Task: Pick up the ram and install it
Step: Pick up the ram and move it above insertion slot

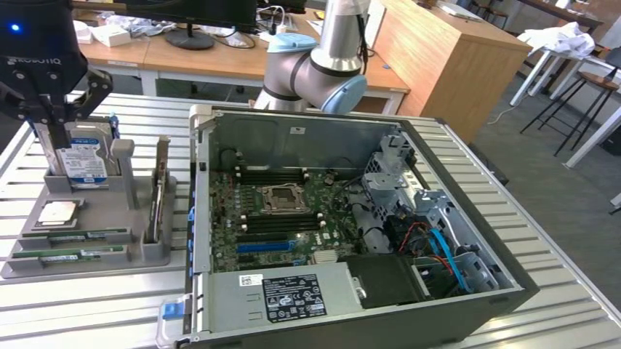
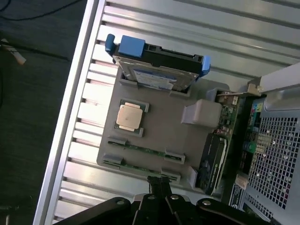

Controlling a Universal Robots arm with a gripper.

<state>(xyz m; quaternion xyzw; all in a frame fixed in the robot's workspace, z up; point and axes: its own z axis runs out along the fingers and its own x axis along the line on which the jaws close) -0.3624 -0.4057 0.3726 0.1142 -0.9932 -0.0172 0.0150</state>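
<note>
Two alike green ram sticks lie flat in slots at the front of a grey holder tray: one ram and, beside it, a second. My gripper hangs over the tray, in front of the hard drive, well above both sticks. Its fingers look pressed together with nothing between them. The open computer case lies to the exterior view's right, with black memory slots beside the processor socket.
The tray also holds an upright blue-labelled hard drive, a processor chip and a tall upright expansion card. All stand on a ribbed metal table. Desks and stools stand behind.
</note>
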